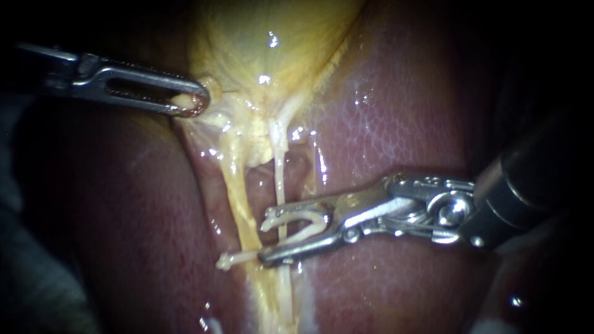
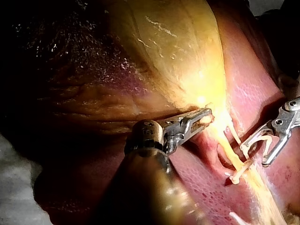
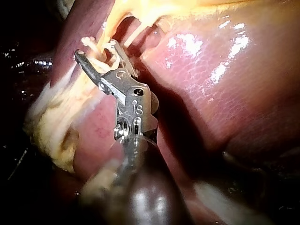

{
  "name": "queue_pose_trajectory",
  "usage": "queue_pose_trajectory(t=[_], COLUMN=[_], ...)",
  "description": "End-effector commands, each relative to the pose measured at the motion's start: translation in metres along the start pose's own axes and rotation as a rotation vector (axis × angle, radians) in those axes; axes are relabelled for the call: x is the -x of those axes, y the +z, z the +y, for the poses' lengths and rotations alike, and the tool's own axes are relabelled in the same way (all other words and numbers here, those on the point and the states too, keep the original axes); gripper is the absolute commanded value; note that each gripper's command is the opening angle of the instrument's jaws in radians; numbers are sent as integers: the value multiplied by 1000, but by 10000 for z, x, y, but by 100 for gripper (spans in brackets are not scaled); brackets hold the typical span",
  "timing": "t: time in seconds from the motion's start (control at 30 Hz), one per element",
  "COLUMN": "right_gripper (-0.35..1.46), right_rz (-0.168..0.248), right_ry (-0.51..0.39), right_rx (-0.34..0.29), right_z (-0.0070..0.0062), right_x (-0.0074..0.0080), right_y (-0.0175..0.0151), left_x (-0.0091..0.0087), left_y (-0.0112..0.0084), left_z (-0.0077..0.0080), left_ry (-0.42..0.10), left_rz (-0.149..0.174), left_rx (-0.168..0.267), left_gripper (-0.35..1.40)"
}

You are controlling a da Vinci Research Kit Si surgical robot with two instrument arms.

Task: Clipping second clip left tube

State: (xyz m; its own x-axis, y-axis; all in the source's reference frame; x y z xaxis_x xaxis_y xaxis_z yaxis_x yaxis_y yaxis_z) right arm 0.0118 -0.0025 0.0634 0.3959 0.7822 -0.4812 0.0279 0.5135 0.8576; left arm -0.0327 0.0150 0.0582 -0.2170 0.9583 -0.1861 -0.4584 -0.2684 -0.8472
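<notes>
Left instrument [image 1: 193,104]: jaws clamped on the gallbladder [image 1: 278,37] at its narrow end, pale tissue pinched between them, strands below it taut. Right instrument [image 1: 265,238]: jaws stand wide apart and hold the loaded clip [image 1: 303,213], white and open, one leg seated against each jaw. Left tube [image 1: 238,198], the yellowish and thicker one, lies just beyond these jaw tips, not between them. Right tube [image 1: 279,179], thin and pale, crosses the gap between the jaws; cannot tell if it sits inside the clip or behind it. Placed clip [image 1: 230,261]: white, across the left tube, just off the tip of the jaw farther from the gallbladder. Progress, as judged: one clip is on the left tube and the second is loaded and close, not yet closed. Left to do: get the right tube well inside the loaded clip, squeeze, let go. Count: two instruments, two tubes, two clips certain (one seated, one on the tube). One gallbladder, with the liver [image 1: 396,124] under all.
</notes>
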Motion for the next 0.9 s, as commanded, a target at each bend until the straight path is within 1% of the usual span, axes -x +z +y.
queue_pose_trajectory(t=[0.03, 0.23, 0.4, 0.5, 0.7, 0.77, 0.9], right_gripper=[50, 50, 50, 50, 50, 50, 50], right_rz=[-7, -35, -44, -44, -45, -37, -5], right_ry=[3, -3, 6, 9, 15, 21, 39], right_rx=[5, 25, 36, 39, 43, 40, 28], right_z=[4, 20, 37, 43, 47, 47, 48], right_x=[3, 15, 27, 31, 29, 27, 22], right_y=[0, 1, 5, 6, 10, 15, 24], left_x=[0, 0, 0, 0, 0, 0, 0], left_y=[0, 0, 0, 0, 0, 0, 0], left_z=[0, 0, 0, 0, 0, 0, 0], left_ry=[0, 0, 0, 0, 0, 0, 0], left_rz=[0, 0, 0, 0, 0, 0, 0], left_rx=[0, 0, 0, 0, 0, 0, 0], left_gripper=[-35, -35, -35, -35, -35, -35, -35])
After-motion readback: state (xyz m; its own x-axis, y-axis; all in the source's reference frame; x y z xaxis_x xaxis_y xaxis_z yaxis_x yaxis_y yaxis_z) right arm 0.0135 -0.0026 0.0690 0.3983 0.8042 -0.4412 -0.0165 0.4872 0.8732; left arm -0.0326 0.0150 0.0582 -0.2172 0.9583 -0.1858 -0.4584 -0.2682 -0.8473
